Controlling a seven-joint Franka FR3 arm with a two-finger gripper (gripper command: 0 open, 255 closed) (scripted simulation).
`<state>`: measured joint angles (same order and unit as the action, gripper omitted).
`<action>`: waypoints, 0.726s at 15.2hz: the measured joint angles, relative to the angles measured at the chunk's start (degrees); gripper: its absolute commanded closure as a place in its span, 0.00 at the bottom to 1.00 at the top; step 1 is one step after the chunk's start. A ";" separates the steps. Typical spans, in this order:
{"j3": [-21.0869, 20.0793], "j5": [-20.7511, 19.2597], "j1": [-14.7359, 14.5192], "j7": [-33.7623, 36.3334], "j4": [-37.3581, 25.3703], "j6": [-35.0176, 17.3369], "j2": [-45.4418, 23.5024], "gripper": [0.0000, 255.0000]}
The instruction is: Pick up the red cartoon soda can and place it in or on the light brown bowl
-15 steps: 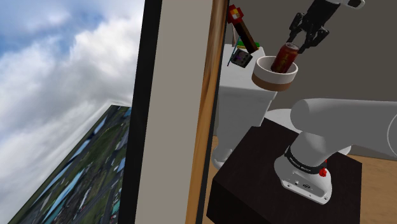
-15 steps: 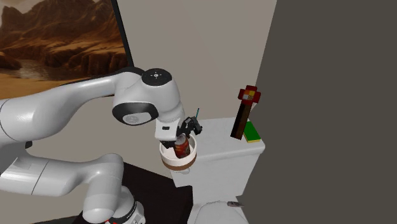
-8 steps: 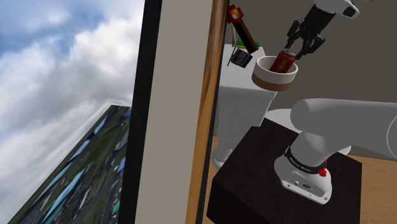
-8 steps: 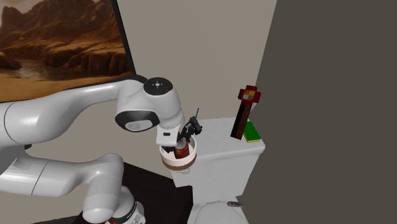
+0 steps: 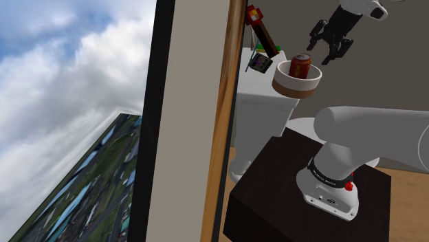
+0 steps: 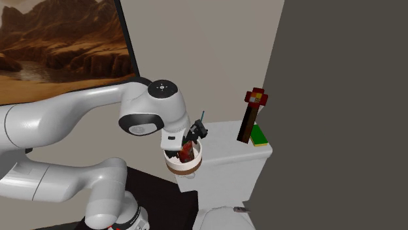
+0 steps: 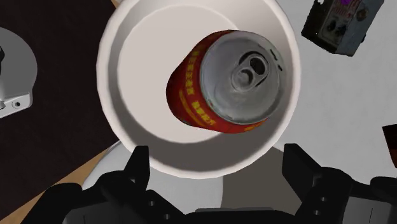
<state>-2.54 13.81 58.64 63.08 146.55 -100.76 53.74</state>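
The red soda can (image 7: 219, 83) with a silver top lies tilted inside the bowl (image 7: 127, 121), which is white inside with a light brown band outside (image 5: 297, 86). In the shoulder view the can (image 5: 300, 66) pokes up above the bowl's rim. My gripper (image 5: 328, 47) hangs open just above the bowl, a little toward that view's right, touching nothing. In the wrist view its fingers (image 7: 137, 167) stand wide apart on either side of the bowl. The second exterior view shows the can (image 6: 187, 151) in the bowl (image 6: 184, 165) under the arm's wrist.
The bowl stands at the edge of a white toilet tank lid (image 5: 265, 86). A small dark box (image 5: 261, 63) and a tall brown stick with a red head (image 5: 263, 27) stand farther along the lid. A brown door edge (image 5: 230, 103) rises beside it.
The fingers have let go of the can. The can has dropped deeper into the bowl and now leans there.
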 measured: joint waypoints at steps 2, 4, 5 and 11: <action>-0.01 0.01 0.00 0.00 0.02 -0.03 -0.01 0.00; 0.58 -0.49 0.18 0.03 -2.42 2.27 -0.17 0.00; 0.58 -0.54 0.14 0.40 -4.12 3.66 -0.43 0.00; 1.54 -1.28 0.39 0.27 -7.50 6.84 -0.78 0.00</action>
<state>-1.00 12.54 59.02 63.35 139.04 -93.92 52.96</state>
